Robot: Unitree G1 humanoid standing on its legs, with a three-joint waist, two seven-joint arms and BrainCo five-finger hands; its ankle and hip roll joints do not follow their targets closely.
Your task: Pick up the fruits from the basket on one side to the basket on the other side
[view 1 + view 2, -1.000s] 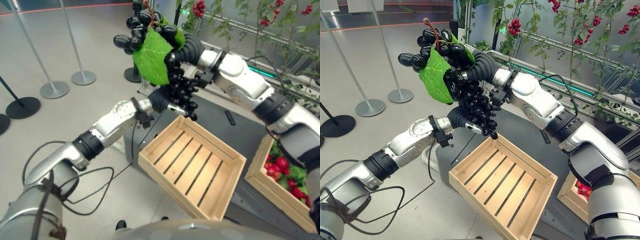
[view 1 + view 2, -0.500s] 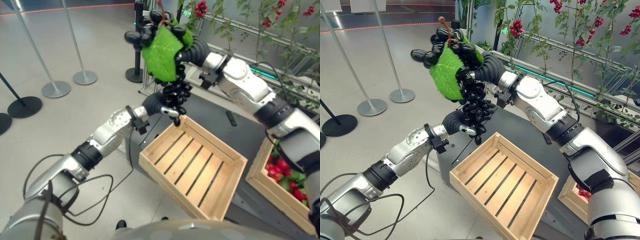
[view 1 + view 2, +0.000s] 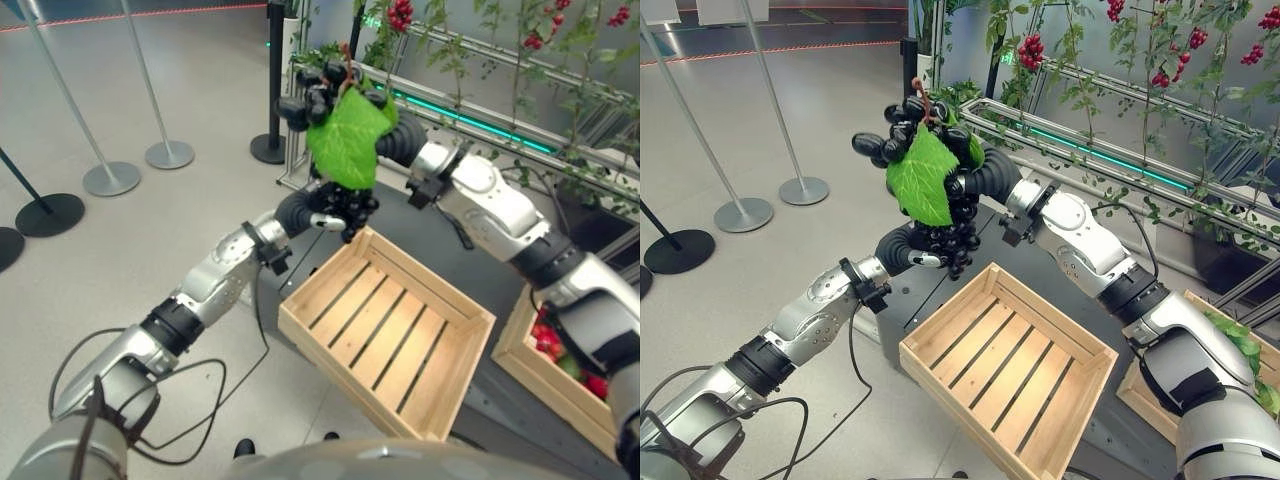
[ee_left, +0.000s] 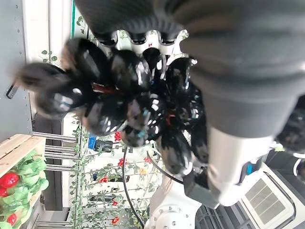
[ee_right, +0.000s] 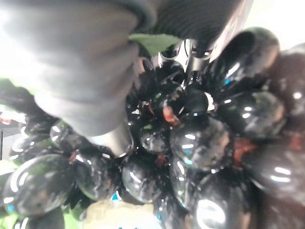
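Grapes aloft between both hands, just beyond the empty crate. Right hand curled round the upper bunch; left hand open at its lower end. Far crate holds fruit. Judged: handover underway, nothing deposited.

Black grape bunch with green leaf, hanging in air beyond empty wooden crate, strawberry-filled crate beside
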